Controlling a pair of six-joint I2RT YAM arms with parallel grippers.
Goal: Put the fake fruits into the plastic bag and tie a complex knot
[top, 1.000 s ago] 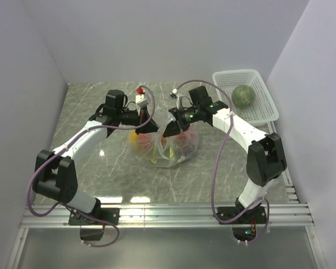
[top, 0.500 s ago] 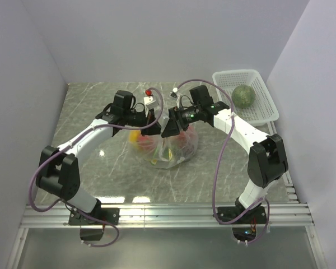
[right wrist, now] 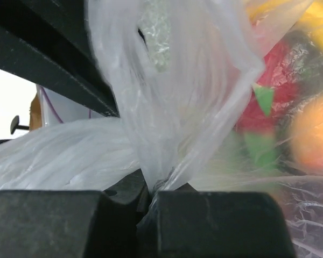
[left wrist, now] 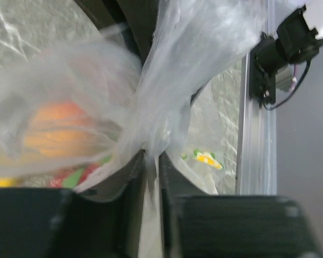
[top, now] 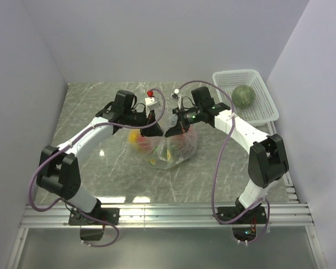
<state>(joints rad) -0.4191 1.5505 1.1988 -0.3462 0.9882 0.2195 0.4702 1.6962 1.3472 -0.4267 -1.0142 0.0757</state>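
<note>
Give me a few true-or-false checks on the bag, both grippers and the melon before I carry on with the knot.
1. The green melon lies in the white basket. True.
2. The right gripper is open, clear of the plastic bag. False: it is shut on bunched bag plastic.
3. The left gripper pinches the plastic bag. True.
4. The plastic bag is empty. False: an orange fruit and a red fruit show inside.
</note>
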